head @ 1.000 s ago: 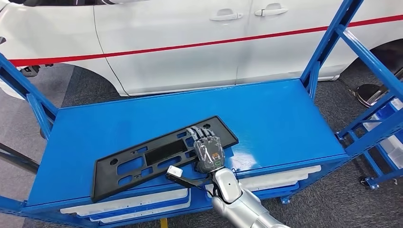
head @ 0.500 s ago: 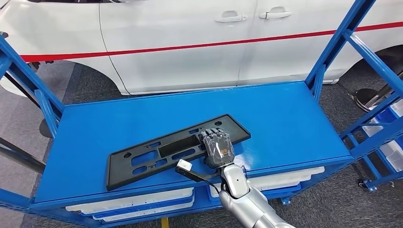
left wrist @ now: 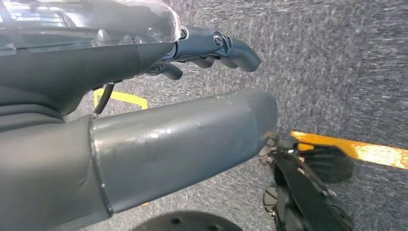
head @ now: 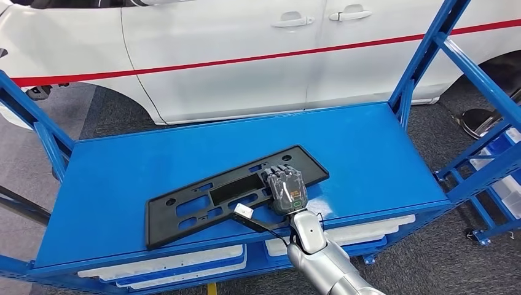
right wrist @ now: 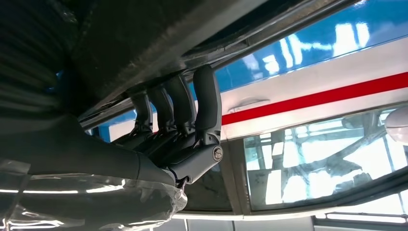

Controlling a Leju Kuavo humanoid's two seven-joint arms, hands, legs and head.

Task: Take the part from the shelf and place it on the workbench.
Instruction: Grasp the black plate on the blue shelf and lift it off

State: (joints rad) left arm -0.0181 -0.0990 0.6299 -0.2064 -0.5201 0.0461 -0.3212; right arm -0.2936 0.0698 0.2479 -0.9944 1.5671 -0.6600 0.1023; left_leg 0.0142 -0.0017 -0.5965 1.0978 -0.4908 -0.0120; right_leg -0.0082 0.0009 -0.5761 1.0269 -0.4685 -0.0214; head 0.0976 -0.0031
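Note:
The part (head: 161, 224) is a long black plastic plate with several cutouts. It lies slanted on the blue shelf top (head: 368, 153), near the front edge. My right hand (head: 287, 190) grips its near right portion, the fingers hooked over the plate. In the right wrist view the dark fingers (right wrist: 207, 101) curl against the black part (right wrist: 144, 43). My left hand (left wrist: 144, 96) hangs over grey carpet and holds nothing, its fingers loosely apart.
A white car (head: 233, 55) with a red stripe stands close behind the shelf. Blue slanted uprights (head: 424, 55) frame both shelf ends. White flat parts (head: 172, 261) lie on the level below. Another blue rack (head: 491, 160) stands at right. A white-tipped rigid arm sticks out from my right wrist.
My right hand and the black part have slid to the right and slightly farther onto the shelf top. The camera swayed in between and returned.

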